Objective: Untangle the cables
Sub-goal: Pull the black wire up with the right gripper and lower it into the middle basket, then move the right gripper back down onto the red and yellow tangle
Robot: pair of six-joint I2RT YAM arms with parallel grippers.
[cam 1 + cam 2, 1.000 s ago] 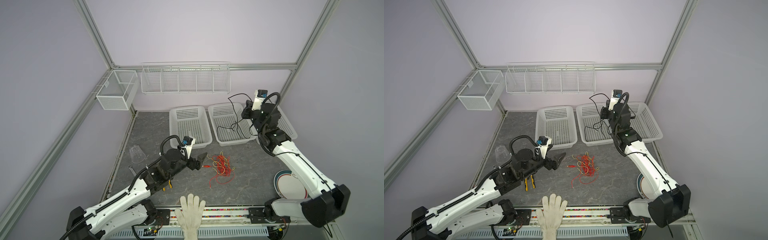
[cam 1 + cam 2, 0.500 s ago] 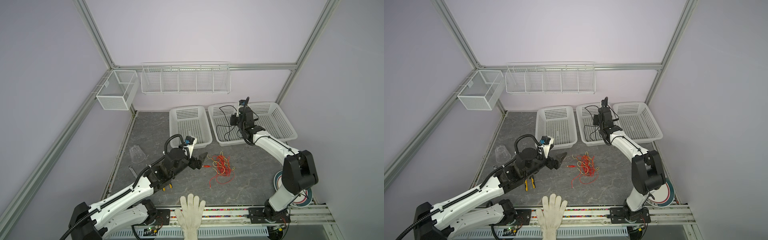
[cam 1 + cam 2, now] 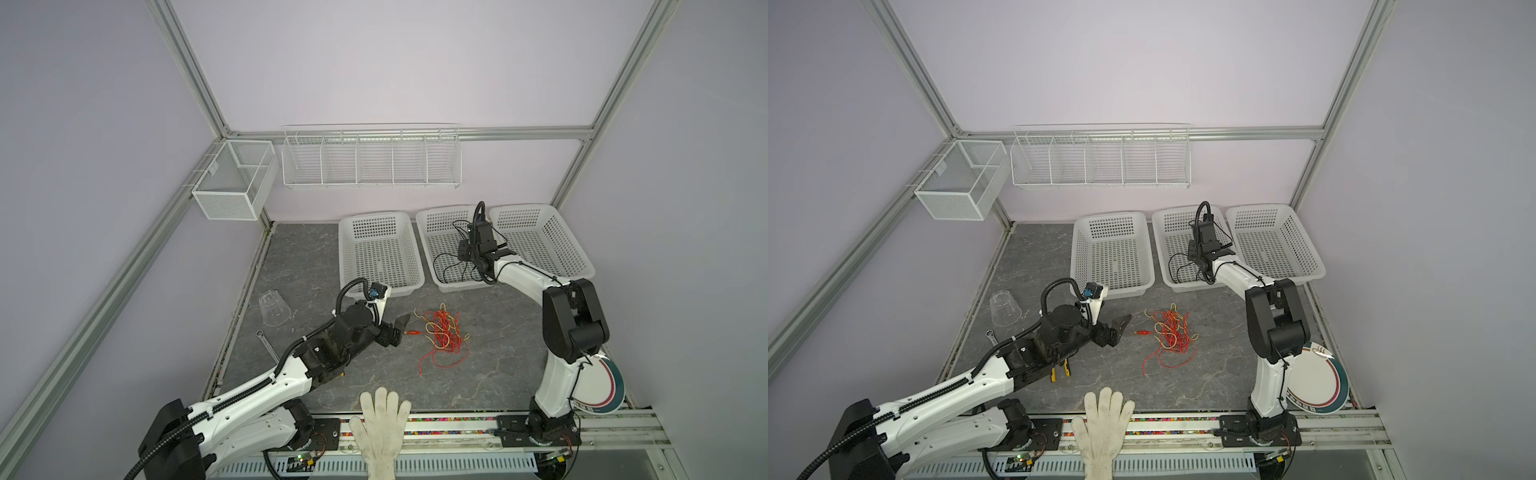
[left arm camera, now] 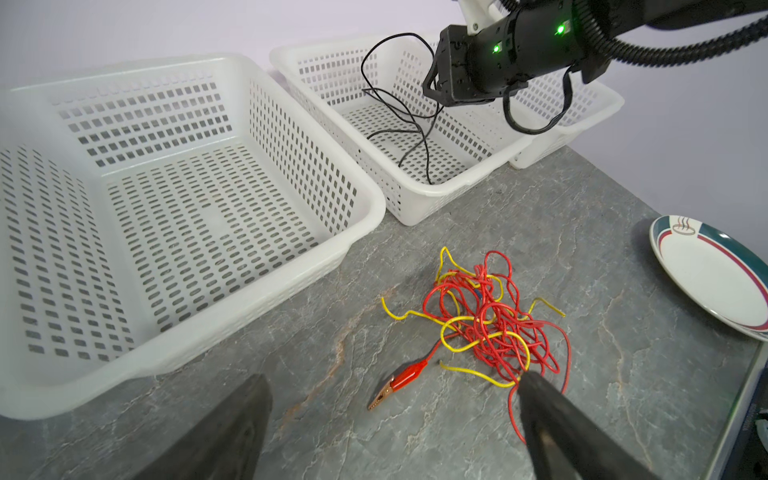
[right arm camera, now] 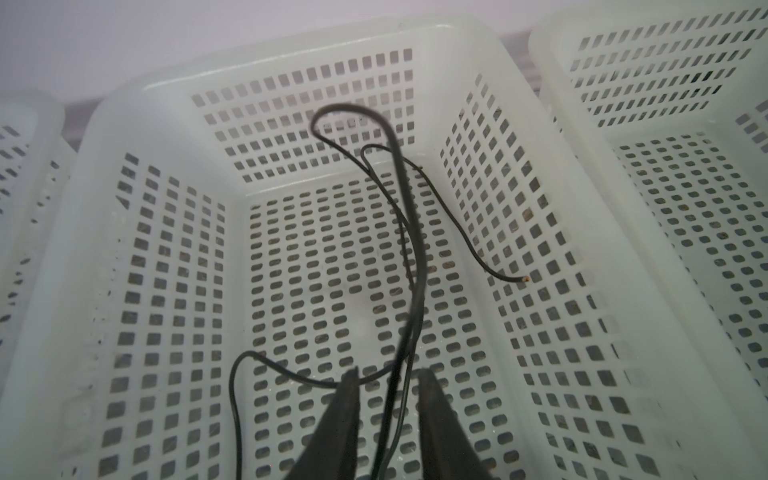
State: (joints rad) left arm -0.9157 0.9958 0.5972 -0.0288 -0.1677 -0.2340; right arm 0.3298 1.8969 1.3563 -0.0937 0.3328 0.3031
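The cables lay in two places. The thin black wire curled in stiff loops inside the middle white perforated plastic basket. The thin glossy red wire and the thin yellow wire sat knotted in one springy heap on the grey marbled tabletop, in front of the baskets. The red wire ended in a red-sleeved metal crocodile clip, lying flat beside the heap.

I had my right gripper over that basket, its dark wedge-shaped jaws parted by a narrow gap. The black wire ran loosely through the gap with space on both sides. My left gripper sat high over the tabletop, jaws spread wide and empty, well above the clip and the heap.
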